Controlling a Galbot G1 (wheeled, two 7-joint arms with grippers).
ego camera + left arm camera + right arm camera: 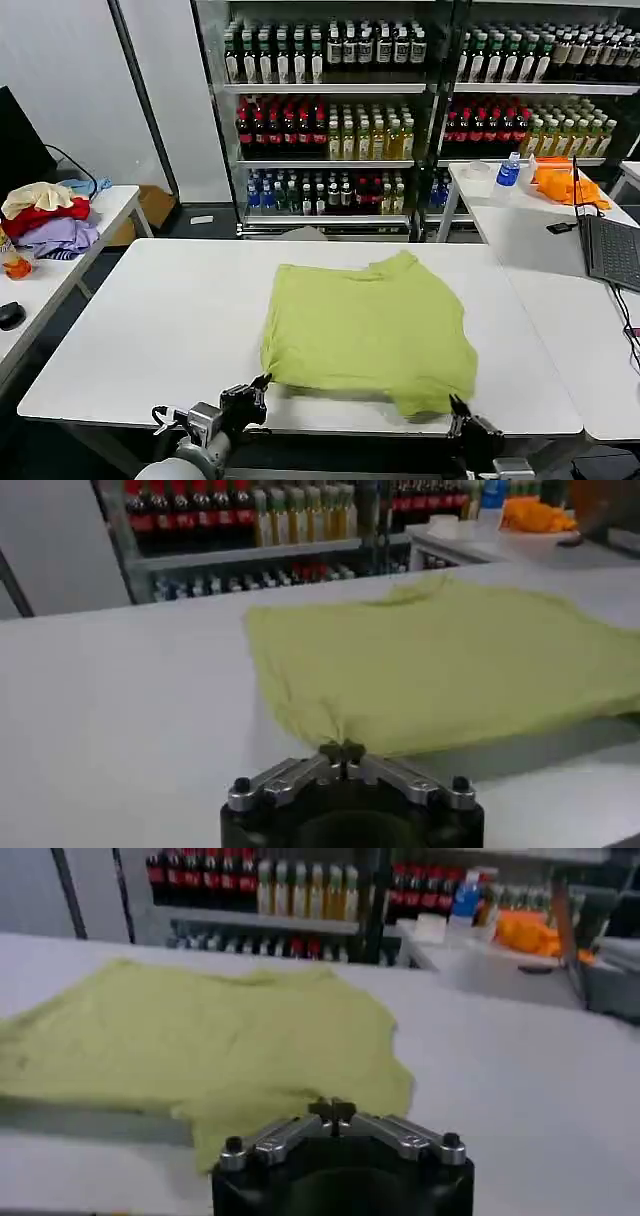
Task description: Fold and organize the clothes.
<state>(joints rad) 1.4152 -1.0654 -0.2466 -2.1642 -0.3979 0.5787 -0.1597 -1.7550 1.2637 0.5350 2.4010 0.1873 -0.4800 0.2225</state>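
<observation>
The lime T-shirt (366, 332) lies in the middle of the head view, a bit toward the bottom. It rests on a big white table (150, 330). It looks spread out, so it makes a wide, blocky shape with a small bump at its top edge. The cloth is soft and has small wrinkles.

The left gripper (262, 383) is at the bottom of the head view, left of the middle. It sits right at the lower left corner of the shirt. In the left wrist view the left gripper (342, 750) has its two fingers pressed together, and a bit of the shirt (440, 660) edge bunches up right at the tips. It seems to be pinching the shirt.

The right gripper (456, 405) is at the bottom of the head view, right of the middle, at the lower right corner of the shirt. In the right wrist view the right gripper (332, 1110) also has its fingers pressed together, with the shirt (200, 1043) edge right at the tips. It seems to be pinching the shirt too.

At the left edge a side table holds a pile of clothes (45, 220). At the upper right sit an orange cloth (565, 185) and a laptop (610, 250). Shelves of bottles (330, 110) fill the top.
</observation>
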